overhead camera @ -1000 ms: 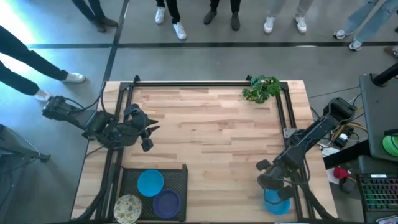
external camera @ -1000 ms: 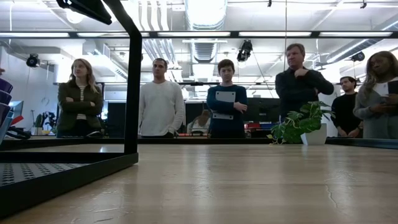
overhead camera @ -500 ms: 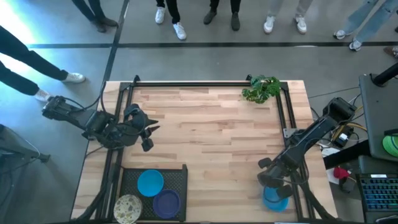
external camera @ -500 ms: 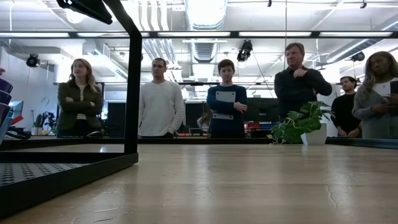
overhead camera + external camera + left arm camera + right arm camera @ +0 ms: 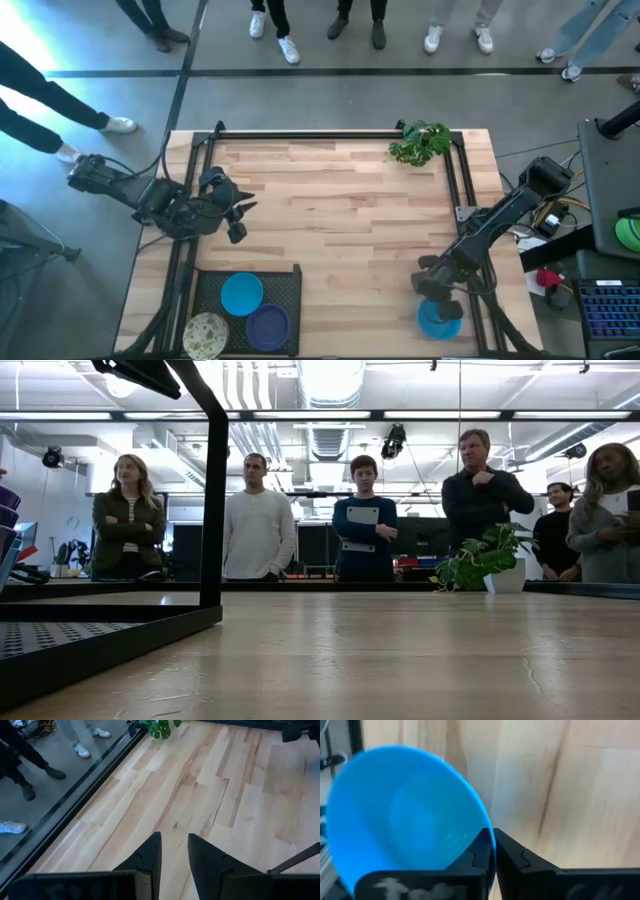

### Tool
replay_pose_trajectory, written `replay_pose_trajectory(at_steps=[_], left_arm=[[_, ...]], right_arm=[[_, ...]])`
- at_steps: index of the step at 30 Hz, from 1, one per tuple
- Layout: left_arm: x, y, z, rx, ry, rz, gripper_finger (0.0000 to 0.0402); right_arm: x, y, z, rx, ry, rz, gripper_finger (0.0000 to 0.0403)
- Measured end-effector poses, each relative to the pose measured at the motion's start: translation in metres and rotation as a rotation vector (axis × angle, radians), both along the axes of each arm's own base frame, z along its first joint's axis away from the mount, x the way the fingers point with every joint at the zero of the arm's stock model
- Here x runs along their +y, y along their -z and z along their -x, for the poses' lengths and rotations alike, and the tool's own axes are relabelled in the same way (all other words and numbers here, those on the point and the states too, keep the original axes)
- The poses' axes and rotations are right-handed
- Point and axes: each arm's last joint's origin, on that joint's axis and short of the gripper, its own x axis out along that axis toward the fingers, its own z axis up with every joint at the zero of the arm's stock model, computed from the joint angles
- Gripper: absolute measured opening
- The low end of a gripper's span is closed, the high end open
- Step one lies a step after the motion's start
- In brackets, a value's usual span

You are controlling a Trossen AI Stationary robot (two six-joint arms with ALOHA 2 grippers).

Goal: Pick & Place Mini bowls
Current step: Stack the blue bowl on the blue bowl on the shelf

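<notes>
Right wrist view shows a bright blue mini bowl (image 5: 405,815) with its rim pinched between the two dark fingers of the right gripper (image 5: 494,851), which are closed tight on it. From above, this blue bowl (image 5: 440,318) sits at the table's (image 5: 340,215) front right corner, by the right edge, with the right gripper (image 5: 436,292) over its inner side. Three more mini bowls lie in a dark perforated tray (image 5: 285,285) at the front left corner: a blue one (image 5: 242,294), a purple one (image 5: 268,326) just beside it, and a cream speckled one (image 5: 205,334) nearest the corner. The left gripper (image 5: 236,218) hangs near the left edge behind the tray, its fingers (image 5: 150,857) a narrow gap apart and holding nothing. A green plant (image 5: 420,143) stands at the back right corner. People stand beyond the back edge.
</notes>
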Motion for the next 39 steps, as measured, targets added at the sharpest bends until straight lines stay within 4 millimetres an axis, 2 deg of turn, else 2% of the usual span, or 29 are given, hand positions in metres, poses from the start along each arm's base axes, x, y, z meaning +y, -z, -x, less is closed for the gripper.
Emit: replay_pose_trajectory(at_steps=[4, 10, 16, 20, 24, 31, 39], left_arm=[[0.0, 0.0, 0.0, 0.001, 0.001, -0.001, 0.0089], [0.0, 0.0, 0.0, 0.016, 0.027, -0.012, 0.0089], [-0.002, 0.001, 0.0, 0.051, 0.106, 0.012, 0.0089], [-0.004, 0.002, 0.0, 0.078, 0.175, 0.036, 0.0089], [-0.006, 0.003, 0.0, 0.103, 0.243, 0.054, 0.0089], [-0.006, 0.002, -0.001, 0.109, 0.263, 0.012, 0.0089], [-0.008, -0.006, -0.008, 0.038, 0.328, -0.12, 0.0089]], right_arm=[[0.0, -0.002, -0.002, 0.001, 0.083, 0.02, 0.0009], [0.005, -0.016, -0.011, -0.034, 0.182, 0.0, 0.0008], [0.012, -0.046, -0.025, -0.066, 0.253, -0.017, 0.0008], [0.009, -0.073, -0.035, -0.118, 0.321, 0.072, 0.0008], [-0.004, -0.103, -0.044, -0.171, 0.419, 0.213, 0.0008], [-0.038, -0.149, -0.06, -0.316, 0.613, 0.456, 0.0008], [-0.081, -0.178, -0.084, -0.486, 0.72, 0.653, 0.0008]])
